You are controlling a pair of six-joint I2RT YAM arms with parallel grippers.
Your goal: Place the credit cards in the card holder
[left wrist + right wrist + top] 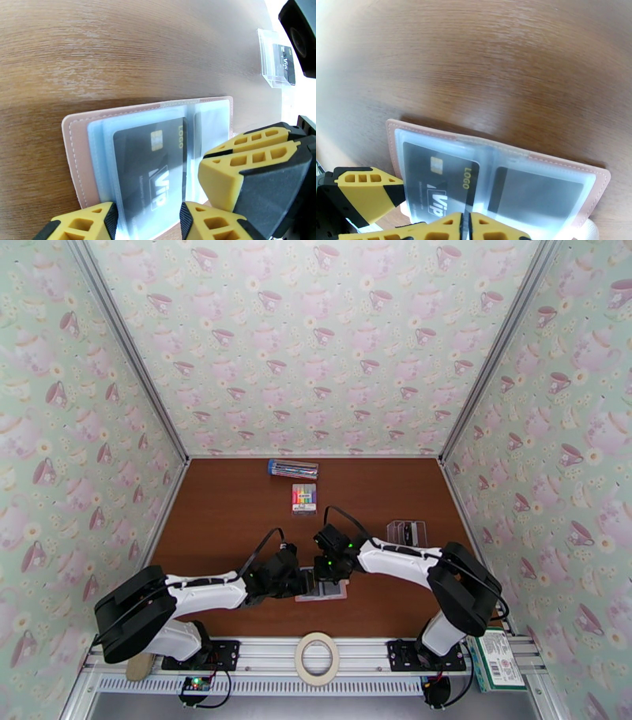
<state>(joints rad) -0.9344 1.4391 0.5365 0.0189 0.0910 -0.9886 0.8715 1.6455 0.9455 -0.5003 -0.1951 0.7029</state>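
Observation:
The pink card holder (336, 594) (75, 158) (598, 175) lies open on the table between both grippers. A dark VIP credit card (150, 165) (434, 185) sits inside one clear sleeve, and a second dark card (537, 197) fills the neighbouring sleeve. My left gripper (304, 581) (148, 221) is open, its fingertips resting at the holder's near edge on either side of the VIP card. My right gripper (325, 570) (466, 223) is shut with nothing between its fingers (245, 158), its tip down on the sleeves near the fold. More credit cards (407, 532) (285, 63) stand in a clear rack.
A rainbow marker pack (304, 497) and a blue-ended clear pen box (293, 469) lie further back on the brown table. A tape roll (317, 658) rests on the front rail, and a green box (496, 662) sits at the front right. Patterned walls enclose three sides.

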